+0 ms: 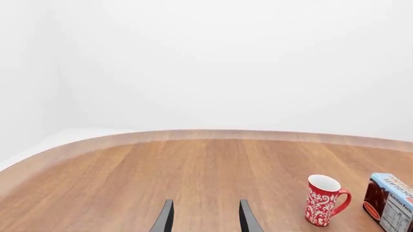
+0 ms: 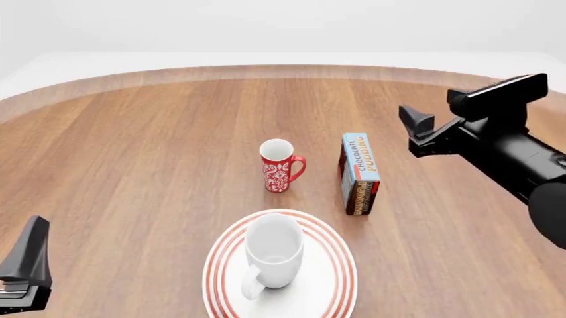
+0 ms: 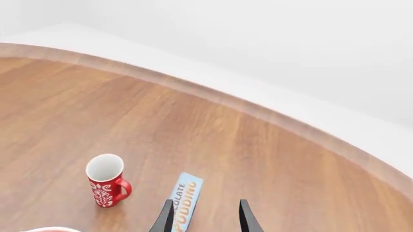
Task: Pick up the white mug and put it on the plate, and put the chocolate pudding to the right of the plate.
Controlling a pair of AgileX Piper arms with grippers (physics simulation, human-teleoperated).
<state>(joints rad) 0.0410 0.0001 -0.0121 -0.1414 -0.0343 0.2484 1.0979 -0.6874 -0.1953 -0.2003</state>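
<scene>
The white mug (image 2: pixel 272 254) stands upright on the red-ringed plate (image 2: pixel 340 271) near the table's front, its handle toward me. The chocolate pudding (image 2: pixel 360 172) carton sits on the table behind the plate's right side, light blue face up. My right gripper (image 2: pixel 414 132) is open and empty, raised to the right of the carton; in the right wrist view the carton (image 3: pixel 185 192) lies just ahead of the left fingertip of the right gripper (image 3: pixel 205 220). My left gripper (image 2: pixel 29 255) is at the front left, open and empty, as the left wrist view (image 1: pixel 205 220) shows.
A red mug with white floral pattern (image 2: pixel 280 165) stands left of the carton, behind the plate. It also shows in the left wrist view (image 1: pixel 324 199) beside the carton (image 1: pixel 390 202), and in the right wrist view (image 3: pixel 106 180). The wooden table's far edge (image 2: pixel 283 69) runs straight behind.
</scene>
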